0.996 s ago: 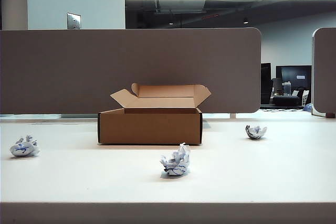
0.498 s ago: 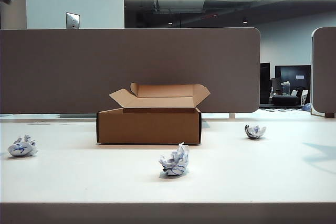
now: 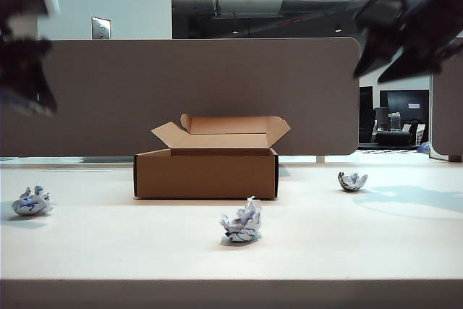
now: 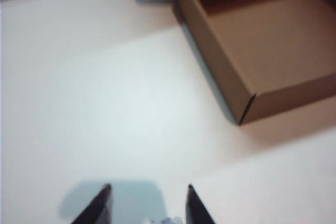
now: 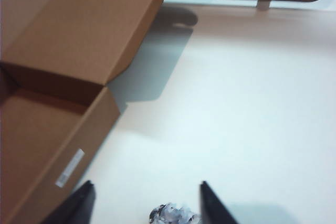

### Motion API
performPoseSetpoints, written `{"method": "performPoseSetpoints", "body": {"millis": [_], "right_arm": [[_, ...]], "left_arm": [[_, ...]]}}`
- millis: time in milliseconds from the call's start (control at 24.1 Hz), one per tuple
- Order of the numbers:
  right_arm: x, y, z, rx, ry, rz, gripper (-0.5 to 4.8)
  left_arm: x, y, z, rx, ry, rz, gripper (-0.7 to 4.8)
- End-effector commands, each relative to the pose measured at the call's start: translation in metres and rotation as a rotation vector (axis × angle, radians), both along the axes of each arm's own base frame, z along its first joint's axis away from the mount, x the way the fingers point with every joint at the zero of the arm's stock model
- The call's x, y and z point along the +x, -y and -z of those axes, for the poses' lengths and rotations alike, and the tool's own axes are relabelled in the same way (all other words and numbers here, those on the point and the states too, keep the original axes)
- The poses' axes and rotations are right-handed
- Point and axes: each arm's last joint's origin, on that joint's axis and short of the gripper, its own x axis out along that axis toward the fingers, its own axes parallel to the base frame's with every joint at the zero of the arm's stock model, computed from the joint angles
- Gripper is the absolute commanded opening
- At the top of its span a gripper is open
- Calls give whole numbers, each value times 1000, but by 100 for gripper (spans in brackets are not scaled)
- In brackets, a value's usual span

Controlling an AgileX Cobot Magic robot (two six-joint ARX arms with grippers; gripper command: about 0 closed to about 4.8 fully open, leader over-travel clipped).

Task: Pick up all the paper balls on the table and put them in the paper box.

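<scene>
Exterior view: three crumpled paper balls, one cardboard paper box; left gripper and right gripper jaws apart, empty.

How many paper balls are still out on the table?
3: one paper ball at far left, one front centre before the paper box, one right of it. None visible inside.

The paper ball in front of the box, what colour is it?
The front paper ball is white with blue and dark marks, clearest in the exterior view.
</scene>
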Motion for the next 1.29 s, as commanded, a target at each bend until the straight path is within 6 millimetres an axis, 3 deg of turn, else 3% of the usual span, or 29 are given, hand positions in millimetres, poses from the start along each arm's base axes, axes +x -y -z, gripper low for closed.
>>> {"method": "performPoseSetpoints", "body": {"millis": [41,415,705,830,1120,1286], "right_arm": [[13,-4,9,-22,16,-11,350],[32,-5,40,24,-45,33,361],[36,-4,35,-3,-55,92,361],[49,-5,30,-13,-124,92,365],[68,-6,28,-13,-237,104,365],[72,-7,37,-21,-315,106,365]], "left_arm": [[9,0,16,-16,-65,-13,280],[28,2,53,-9,-213,-29,287],[40,2,60,-23,-256,-62,287],[45,2,64,-21,-328,-79,287],[43,2,66,-14,-404,-82,287],[41,2,68,-11,-430,-82,287]]}}
